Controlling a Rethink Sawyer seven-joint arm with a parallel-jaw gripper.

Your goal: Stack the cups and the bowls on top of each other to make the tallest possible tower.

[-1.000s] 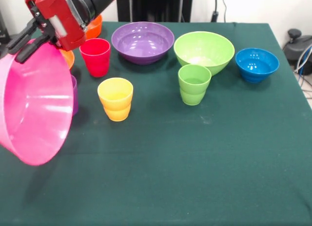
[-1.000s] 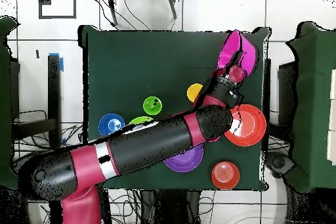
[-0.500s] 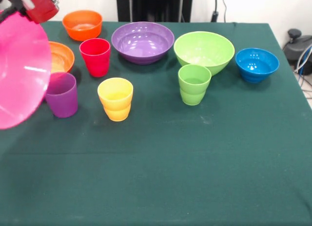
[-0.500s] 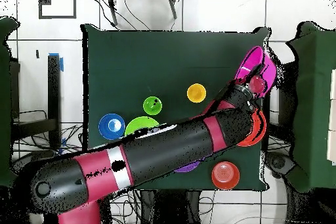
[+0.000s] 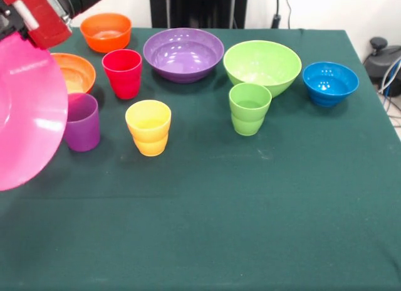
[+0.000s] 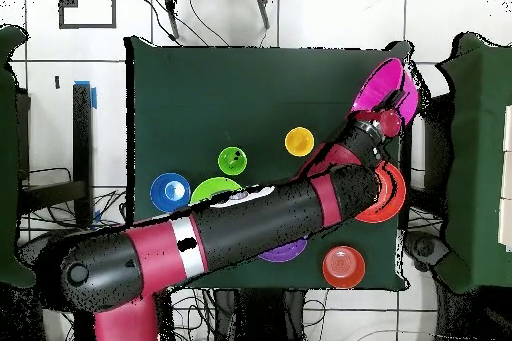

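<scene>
End effector [image 5: 9, 29] gripping rim of glossy round pink bowl [image 5: 25, 115] | tilted on edge | green cloth table [image 5: 250, 209]

the hand [image 6: 381, 120] holds the tilted pink bowl [image 6: 385, 89] at the table's edge [image 6: 250, 49].

My workplace: a robotics lab

I stand at a green-cloth table [image 5: 263, 203] on a white tiled floor [image 6: 320, 12] marked with blue tape [image 6: 85, 91], loose cables [image 5: 390, 78] trailing beside it, and my red-and-black arm [image 6: 230, 232] reaches across it.
</scene>
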